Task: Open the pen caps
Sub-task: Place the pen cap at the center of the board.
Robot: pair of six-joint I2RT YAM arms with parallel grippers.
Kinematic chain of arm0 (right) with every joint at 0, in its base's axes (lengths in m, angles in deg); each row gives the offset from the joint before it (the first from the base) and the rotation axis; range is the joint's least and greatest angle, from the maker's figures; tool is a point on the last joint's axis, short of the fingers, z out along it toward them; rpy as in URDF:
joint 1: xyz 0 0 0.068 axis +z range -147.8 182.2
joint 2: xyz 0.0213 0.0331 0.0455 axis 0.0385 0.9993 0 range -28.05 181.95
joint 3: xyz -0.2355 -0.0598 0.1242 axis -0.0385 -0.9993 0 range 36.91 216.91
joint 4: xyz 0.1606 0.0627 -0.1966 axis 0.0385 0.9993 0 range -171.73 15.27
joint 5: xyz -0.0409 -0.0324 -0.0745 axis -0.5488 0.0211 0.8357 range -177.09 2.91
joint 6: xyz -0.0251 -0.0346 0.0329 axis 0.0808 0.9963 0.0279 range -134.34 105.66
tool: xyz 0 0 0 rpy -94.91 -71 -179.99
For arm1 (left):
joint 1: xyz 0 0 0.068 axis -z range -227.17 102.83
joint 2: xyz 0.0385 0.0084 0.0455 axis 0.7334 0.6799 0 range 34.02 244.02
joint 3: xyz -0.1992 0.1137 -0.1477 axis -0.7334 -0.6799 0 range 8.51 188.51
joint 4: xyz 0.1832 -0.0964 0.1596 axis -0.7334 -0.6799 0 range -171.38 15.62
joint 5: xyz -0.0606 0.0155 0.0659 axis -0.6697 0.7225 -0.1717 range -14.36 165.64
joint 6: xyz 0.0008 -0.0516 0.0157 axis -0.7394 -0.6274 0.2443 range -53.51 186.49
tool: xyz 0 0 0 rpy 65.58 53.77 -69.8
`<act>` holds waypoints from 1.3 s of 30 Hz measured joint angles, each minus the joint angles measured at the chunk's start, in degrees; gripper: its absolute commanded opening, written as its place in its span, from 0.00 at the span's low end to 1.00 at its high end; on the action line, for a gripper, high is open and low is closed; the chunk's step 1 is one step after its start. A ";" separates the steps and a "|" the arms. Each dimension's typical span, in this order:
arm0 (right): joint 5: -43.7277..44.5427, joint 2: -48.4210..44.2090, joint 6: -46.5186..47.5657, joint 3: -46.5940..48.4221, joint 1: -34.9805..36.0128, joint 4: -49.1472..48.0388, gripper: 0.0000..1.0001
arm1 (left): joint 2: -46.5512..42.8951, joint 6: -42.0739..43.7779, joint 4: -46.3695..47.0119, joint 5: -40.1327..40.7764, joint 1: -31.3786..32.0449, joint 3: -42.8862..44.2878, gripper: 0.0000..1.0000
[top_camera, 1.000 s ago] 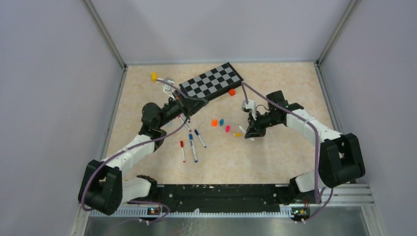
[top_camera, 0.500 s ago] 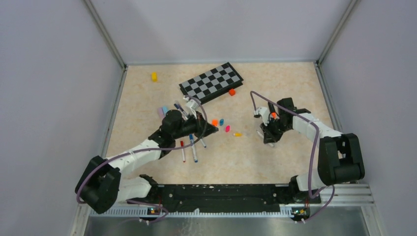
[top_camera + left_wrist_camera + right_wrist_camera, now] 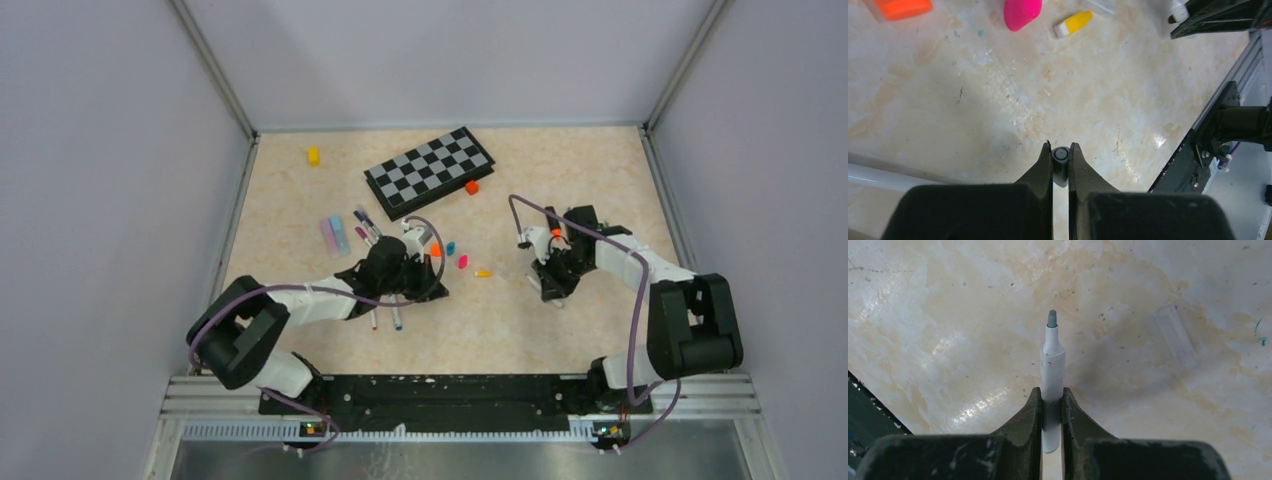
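My left gripper (image 3: 1061,150) is shut on a small grey pen cap (image 3: 1061,159), held just above the table. In the top view this gripper (image 3: 434,274) sits near the middle, beside loose caps: orange (image 3: 436,249), blue (image 3: 451,247), pink (image 3: 462,262) and yellow (image 3: 483,273). My right gripper (image 3: 1052,392) is shut on a white pen (image 3: 1052,365) whose grey tip is bare and points away over the table. In the top view it (image 3: 550,288) hangs at the right. Two capped pens (image 3: 395,318) lie partly under the left arm.
A black-and-grey chessboard (image 3: 428,170) lies at the back, with an orange block (image 3: 471,187) at its right end and a yellow block (image 3: 313,155) far left. Lilac and light-blue pieces (image 3: 334,235) and a purple-capped pen (image 3: 363,218) lie at the left. A clear cap (image 3: 1175,335) lies near the right gripper.
The left arm has swung from beside the chessboard toward the near middle of the table. The right gripper has pulled back to the right and nearer. Both stayed shut.
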 measured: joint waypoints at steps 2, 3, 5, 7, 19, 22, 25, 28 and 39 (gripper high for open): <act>0.11 -0.26 -0.02 -0.42 0.00 0.31 0.05 | 1.75 -0.22 -0.83 1.07 0.83 0.46 0.07; 0.24 -0.55 -0.04 -0.70 0.00 0.31 0.06 | 2.47 -0.26 -1.40 1.55 1.16 0.81 0.07; 0.46 -0.92 -0.11 -0.98 0.00 0.31 0.07 | 3.67 -0.44 -2.89 2.91 1.86 1.73 0.07; 0.70 -1.18 -0.24 -1.05 0.00 0.35 0.08 | 4.35 -0.46 -4.50 4.39 2.40 2.84 0.10; 3.78 -0.61 -2.32 -1.77 0.52 -1.09 0.17 | 8.57 -0.70 -11.65 9.70 3.85 7.67 0.24; 4.31 -0.07 -2.78 -1.77 0.66 -1.46 0.19 | 9.11 -0.96 -12.26 9.62 4.00 8.31 0.27; 4.68 0.28 -3.23 -1.75 0.96 -1.70 0.21 | 9.64 -1.11 -12.41 9.55 4.04 8.92 0.30; 4.85 0.46 -3.69 -1.66 1.16 -1.70 0.23 | 9.70 -1.36 -12.46 9.40 4.09 9.07 0.31; 4.59 0.68 -4.83 -1.25 1.62 -0.85 0.36 | 9.53 -1.44 -12.68 9.38 4.20 9.11 0.37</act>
